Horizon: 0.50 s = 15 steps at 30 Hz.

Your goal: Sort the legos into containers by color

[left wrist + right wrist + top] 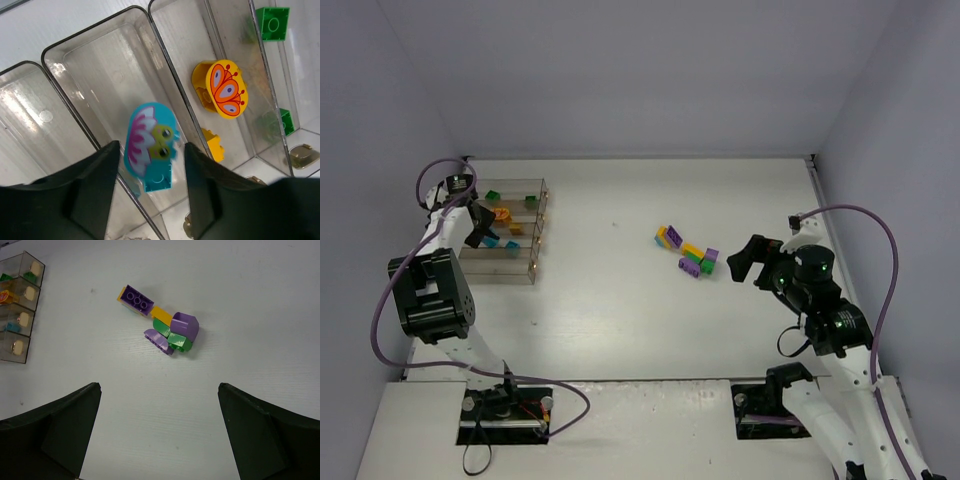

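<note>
Left gripper [152, 150] hangs over the containers [95, 47], far left. Its jaws are partway apart, with the rounded teal piece [150, 142] seemingly loose between them. Right gripper [159, 386] gapes wide, empty, near the heaped legos [167, 330] mid-table. Light, hard, slick bricks, I'd say — best pinched across flat sides.

My left gripper [480, 226] hangs over the containers [505, 271] near the tabletop's [620, 330] far-left corner. Its jaws are partway open. Green, orange and teal legos [502, 214] lie inside. A loose pile [688, 253] sits right of centre. My right gripper [744, 262] is just beside it, jaws wide apart.
</note>
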Each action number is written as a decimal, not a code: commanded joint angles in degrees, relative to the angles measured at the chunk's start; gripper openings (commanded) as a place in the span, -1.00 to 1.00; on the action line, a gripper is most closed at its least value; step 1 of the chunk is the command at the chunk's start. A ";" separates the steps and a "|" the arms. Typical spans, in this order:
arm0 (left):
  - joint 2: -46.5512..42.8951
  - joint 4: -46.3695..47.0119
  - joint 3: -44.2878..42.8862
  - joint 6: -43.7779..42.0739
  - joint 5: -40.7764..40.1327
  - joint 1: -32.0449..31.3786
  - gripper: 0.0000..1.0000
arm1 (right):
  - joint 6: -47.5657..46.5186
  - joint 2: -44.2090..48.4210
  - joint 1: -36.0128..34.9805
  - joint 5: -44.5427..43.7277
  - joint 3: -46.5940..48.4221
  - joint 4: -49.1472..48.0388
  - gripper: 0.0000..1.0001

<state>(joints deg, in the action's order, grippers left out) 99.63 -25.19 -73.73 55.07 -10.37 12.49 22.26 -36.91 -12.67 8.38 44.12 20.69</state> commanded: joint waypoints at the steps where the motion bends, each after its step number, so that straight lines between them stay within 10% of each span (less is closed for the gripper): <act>1: -3.74 1.28 0.07 2.76 -0.97 0.43 0.00 | -0.46 -0.18 0.45 -0.82 0.27 -3.72 1.00; 15: -14.28 5.59 -0.45 -16.00 4.93 -7.62 0.38 | -1.43 -4.04 0.36 1.72 1.14 -5.39 0.86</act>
<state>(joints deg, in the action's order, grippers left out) 91.59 -23.59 -72.84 48.84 -7.14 10.44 21.50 -39.16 -12.67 8.54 44.12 20.16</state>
